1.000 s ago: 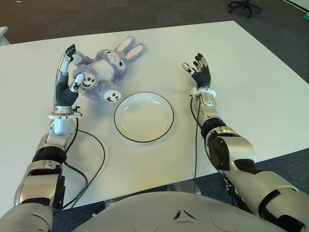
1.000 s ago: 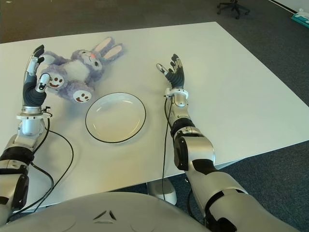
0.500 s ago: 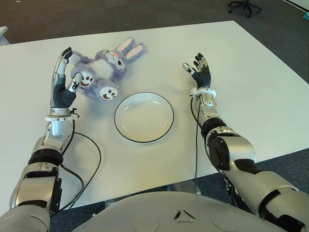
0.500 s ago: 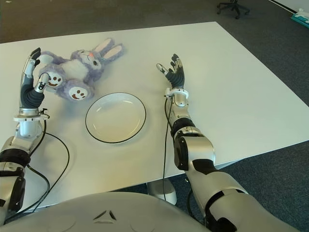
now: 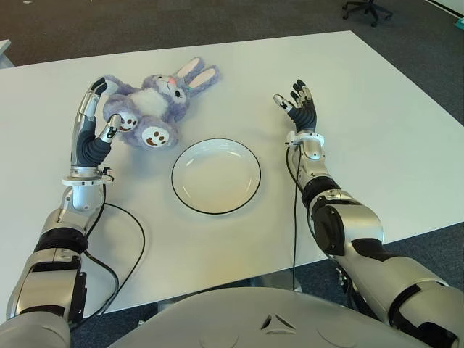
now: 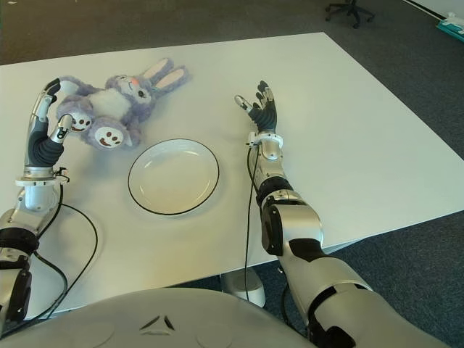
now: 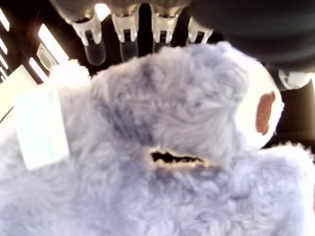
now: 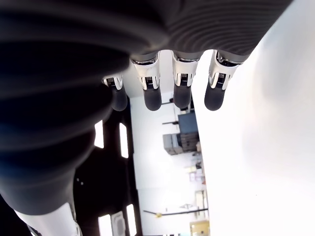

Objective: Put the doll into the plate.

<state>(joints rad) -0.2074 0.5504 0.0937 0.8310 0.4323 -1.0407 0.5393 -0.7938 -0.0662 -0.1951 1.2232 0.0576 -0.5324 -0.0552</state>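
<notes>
A purple plush rabbit doll [image 5: 156,101] lies on the white table [image 5: 377,130], to the far left of the black-rimmed white plate [image 5: 216,175], which holds nothing. My left hand [image 5: 101,105] stands upright against the doll's left side, its fingers straight and its thumb by one smiley-faced foot. In the left wrist view the doll's fur [image 7: 172,147] fills the picture, with the straight fingertips [image 7: 125,24] beyond it. To the right of the plate my right hand [image 5: 290,96] is raised off the table, fingers spread and holding nothing.
Black cables [image 5: 123,239] loop over the table from my left forearm, and another runs along my right arm. The table's near edge is well in front of the plate. An office chair [image 5: 366,9] stands on the dark carpet far back on the right.
My left hand has shifted left and slightly nearer. The doll's legs have swung left with it, so the doll lies a little farther from the plate. The right hand has not moved.
</notes>
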